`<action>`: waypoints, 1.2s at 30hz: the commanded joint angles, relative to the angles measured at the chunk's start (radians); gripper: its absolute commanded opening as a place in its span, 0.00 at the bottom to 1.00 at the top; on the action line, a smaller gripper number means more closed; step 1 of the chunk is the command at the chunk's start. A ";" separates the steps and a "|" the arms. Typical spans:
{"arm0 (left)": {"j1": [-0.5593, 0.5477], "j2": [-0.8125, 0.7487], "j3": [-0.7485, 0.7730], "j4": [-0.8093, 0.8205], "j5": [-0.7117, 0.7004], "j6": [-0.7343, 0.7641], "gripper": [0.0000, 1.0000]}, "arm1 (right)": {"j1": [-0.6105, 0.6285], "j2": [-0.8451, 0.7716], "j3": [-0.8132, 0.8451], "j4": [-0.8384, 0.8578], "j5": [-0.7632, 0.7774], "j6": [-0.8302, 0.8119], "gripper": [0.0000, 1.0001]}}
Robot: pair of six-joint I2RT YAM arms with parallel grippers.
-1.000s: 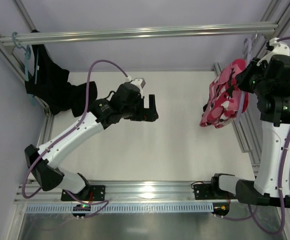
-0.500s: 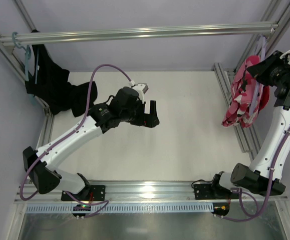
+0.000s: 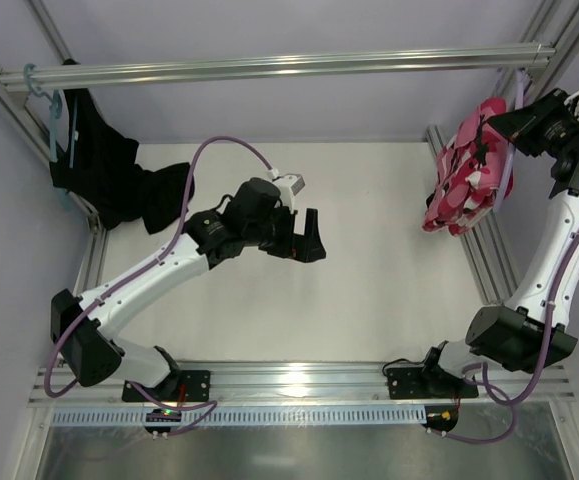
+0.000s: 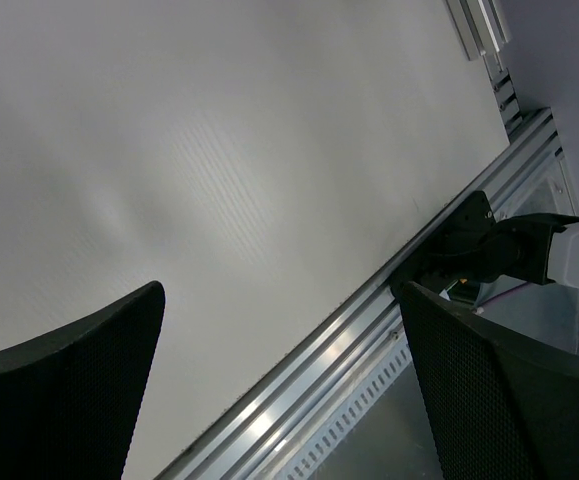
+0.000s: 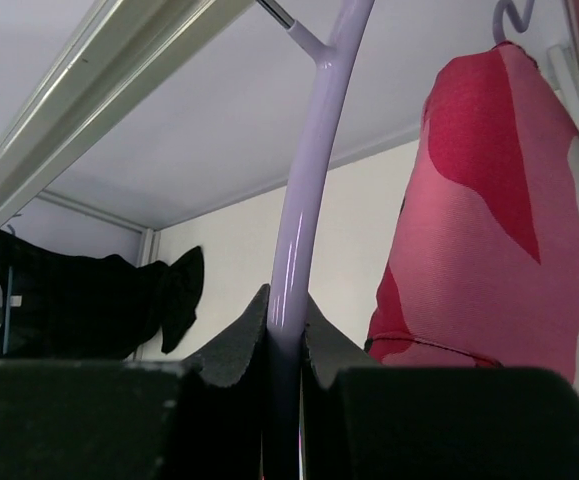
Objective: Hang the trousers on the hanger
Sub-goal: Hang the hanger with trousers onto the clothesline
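Observation:
The pink, crimson and white camouflage trousers (image 3: 467,168) hang folded over the pale lilac hanger (image 3: 510,150), held up in the air at the far right, close below the right end of the rail. In the right wrist view the trousers (image 5: 489,220) hang to the right of the hanger's bar (image 5: 304,200). My right gripper (image 3: 522,122) is shut on that bar (image 5: 287,330). My left gripper (image 3: 311,236) is open and empty above the middle of the table; its fingertips (image 4: 79,370) frame bare table.
An aluminium rail (image 3: 269,67) spans the back. A plain black garment (image 3: 104,165) hangs on a teal hanger (image 3: 54,110) at the far left. Frame rails run along the right side (image 3: 469,240) and the near edge (image 3: 289,380).
My right arm has swung the hanger with the trousers right and up toward the rail's right end, then slightly back left. My left gripper has drifted a little right and down, still open.

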 commanded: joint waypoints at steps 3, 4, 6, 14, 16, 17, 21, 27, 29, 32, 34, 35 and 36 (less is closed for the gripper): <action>-0.002 0.001 0.004 0.062 0.034 0.016 1.00 | -0.011 -0.032 0.056 0.334 -0.108 0.074 0.04; -0.002 0.003 0.004 0.066 0.034 0.016 1.00 | -0.011 -0.030 0.058 0.329 -0.093 0.074 0.04; -0.002 0.006 0.009 0.060 0.045 0.018 1.00 | -0.013 0.008 0.108 0.279 -0.076 0.066 0.04; -0.002 -0.022 0.003 0.061 0.037 0.018 1.00 | -0.014 0.027 0.026 0.262 -0.078 0.092 0.04; -0.002 -0.022 0.004 0.060 0.034 0.018 1.00 | -0.019 0.033 0.001 0.265 -0.081 0.103 0.04; -0.003 -0.022 0.007 0.055 0.034 0.018 1.00 | -0.019 0.033 -0.007 0.266 -0.076 0.106 0.04; -0.002 -0.026 0.009 0.041 0.025 0.019 1.00 | -0.026 0.033 -0.016 0.219 -0.052 0.077 0.07; -0.002 -0.040 0.042 0.014 -0.023 0.003 1.00 | -0.066 0.019 -0.004 0.155 -0.018 0.051 0.38; -0.003 -0.048 0.052 0.009 -0.032 -0.007 1.00 | -0.089 0.014 -0.005 0.161 -0.021 0.058 0.39; -0.002 -0.072 0.049 0.017 -0.036 -0.019 1.00 | -0.100 0.034 -0.008 0.173 -0.042 0.074 0.39; -0.002 -0.080 0.050 0.017 -0.044 -0.025 1.00 | -0.100 0.028 -0.022 0.193 -0.039 0.078 0.40; -0.002 -0.083 0.052 0.012 -0.047 -0.025 1.00 | -0.100 0.028 -0.027 0.197 -0.032 0.083 0.40; -0.003 -0.083 0.055 0.009 -0.052 -0.025 1.00 | -0.100 0.030 -0.022 0.197 -0.033 0.081 0.40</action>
